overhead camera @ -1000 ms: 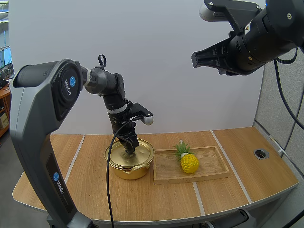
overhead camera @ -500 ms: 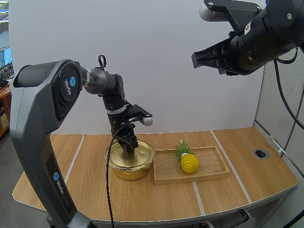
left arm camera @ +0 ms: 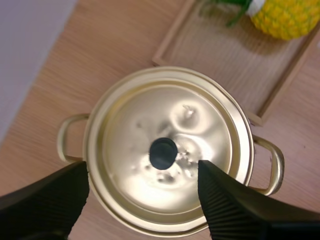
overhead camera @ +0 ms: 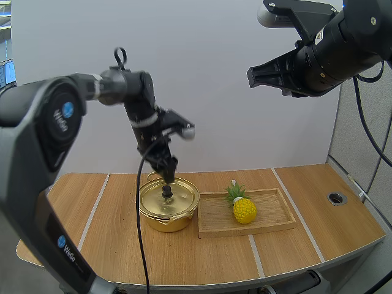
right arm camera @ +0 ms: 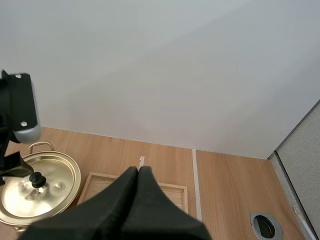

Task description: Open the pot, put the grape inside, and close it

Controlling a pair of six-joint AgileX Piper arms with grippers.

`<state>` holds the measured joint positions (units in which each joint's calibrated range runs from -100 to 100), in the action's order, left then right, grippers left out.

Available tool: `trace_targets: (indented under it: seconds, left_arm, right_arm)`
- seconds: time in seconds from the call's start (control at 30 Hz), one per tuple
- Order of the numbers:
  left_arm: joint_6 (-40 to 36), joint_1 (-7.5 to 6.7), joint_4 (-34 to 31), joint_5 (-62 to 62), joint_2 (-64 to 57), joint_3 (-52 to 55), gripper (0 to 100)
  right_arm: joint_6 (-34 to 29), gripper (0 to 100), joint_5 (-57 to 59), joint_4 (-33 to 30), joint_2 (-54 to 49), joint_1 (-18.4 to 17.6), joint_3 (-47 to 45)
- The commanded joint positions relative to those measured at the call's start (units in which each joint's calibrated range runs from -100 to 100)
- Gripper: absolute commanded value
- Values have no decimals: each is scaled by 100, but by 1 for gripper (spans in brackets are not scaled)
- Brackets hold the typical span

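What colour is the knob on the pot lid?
The knob is black, on a gold lid; clearest in the left wrist view.

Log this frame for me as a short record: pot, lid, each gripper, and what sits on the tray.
pot: gold, two handles, on the table beside the wooden tray
lid: on the pot, black knob free
left gripper: open, above the knob, touching nothing
right gripper: shut on nothing, high above the table
tray contents: a pineapple
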<state>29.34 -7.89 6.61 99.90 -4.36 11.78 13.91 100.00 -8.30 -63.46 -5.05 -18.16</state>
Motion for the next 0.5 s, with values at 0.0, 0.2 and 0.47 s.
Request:
trace_targets:
  seconds: [0.0, 0.2, 0.47]
  left_arm:
    - [-163, -16, -12, 10, -493, -328, 100]
    - [-459, -16, -130, 10, -1613, -814, 100]
    - [-713, -9, -400, 10, -2838, -967, 100]
  right_arm:
    - [-50, 0, 0, -23, -68, 19, -8]
    - [-50, 0, 0, -23, -68, 19, -8]
    - [-50, 0, 0, -23, -68, 19, -8]
